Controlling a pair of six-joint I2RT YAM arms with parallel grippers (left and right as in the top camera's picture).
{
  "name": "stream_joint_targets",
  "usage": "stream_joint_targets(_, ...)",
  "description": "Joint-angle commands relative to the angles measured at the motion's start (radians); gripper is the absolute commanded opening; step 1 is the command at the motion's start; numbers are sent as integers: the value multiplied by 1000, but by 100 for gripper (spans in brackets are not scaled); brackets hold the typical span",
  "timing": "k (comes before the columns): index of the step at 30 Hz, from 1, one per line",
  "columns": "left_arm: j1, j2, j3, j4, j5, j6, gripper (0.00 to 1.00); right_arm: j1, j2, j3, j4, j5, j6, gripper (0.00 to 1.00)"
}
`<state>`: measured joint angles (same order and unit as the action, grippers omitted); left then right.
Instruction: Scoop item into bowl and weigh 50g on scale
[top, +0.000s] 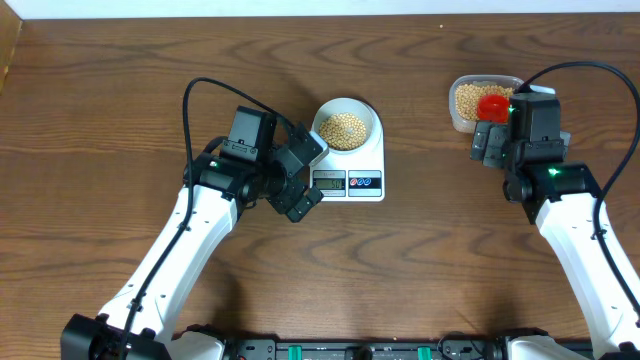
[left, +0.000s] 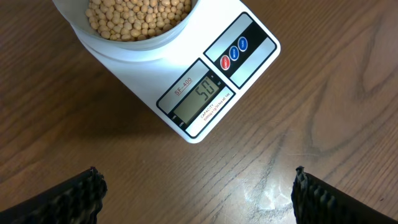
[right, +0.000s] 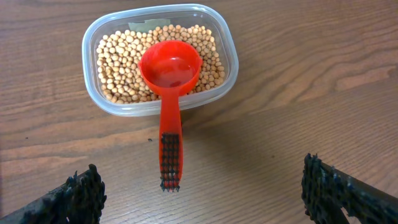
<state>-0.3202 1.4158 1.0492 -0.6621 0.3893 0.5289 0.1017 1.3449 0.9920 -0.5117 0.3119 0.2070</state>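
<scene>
Beans (left: 140, 15) sit in the bowl (left: 134, 48) on the scale (left: 205, 84), and the display reads fifty. The left pincer (left: 199, 188) hangs wide and empty just beside the scale; a nudge could jolt the reading or spill beans. The right pincer (right: 202, 184), also wide, faces the red scoop (right: 169, 81) lying in the tub (right: 225, 38); clipping the handle could tip it.
</scene>
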Motion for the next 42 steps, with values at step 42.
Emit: stream_joint_targets(42,-1,-13,-5,-40,-2,16,98,3,-18,21,-2,18,-10,99)
